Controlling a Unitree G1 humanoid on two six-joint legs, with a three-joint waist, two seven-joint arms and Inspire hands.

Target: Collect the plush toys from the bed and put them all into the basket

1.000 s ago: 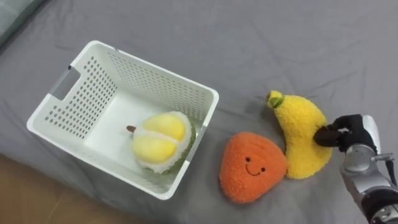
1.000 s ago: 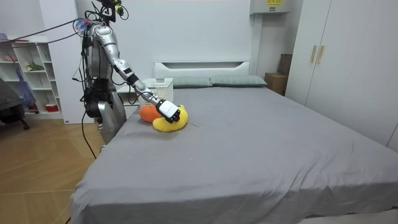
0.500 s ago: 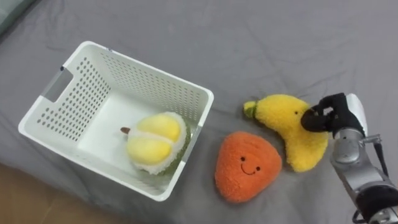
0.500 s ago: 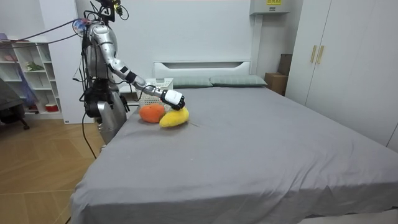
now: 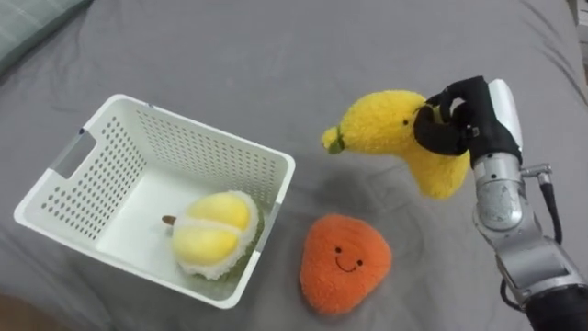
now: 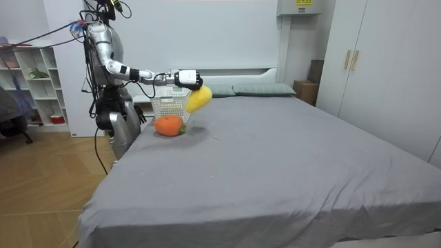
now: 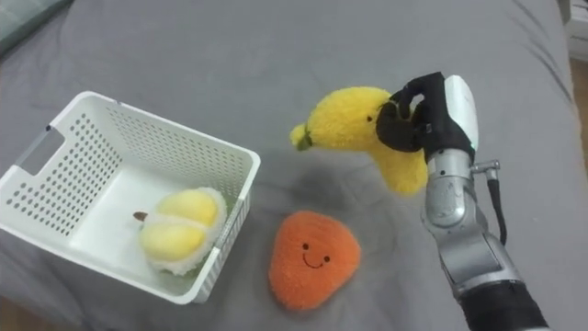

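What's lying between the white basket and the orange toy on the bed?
Nothing: the left eye view shows only bare grey sheet between the basket and the orange toy. The banana is up in the right hand, clear of that gap.

Right robot hand outstretched forward, curled tight.

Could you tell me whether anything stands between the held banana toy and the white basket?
Nothing visible does. The right hand holds the banana toy above the bed; the orange toy lies lower, beside the basket, which has room next to the durian toy.
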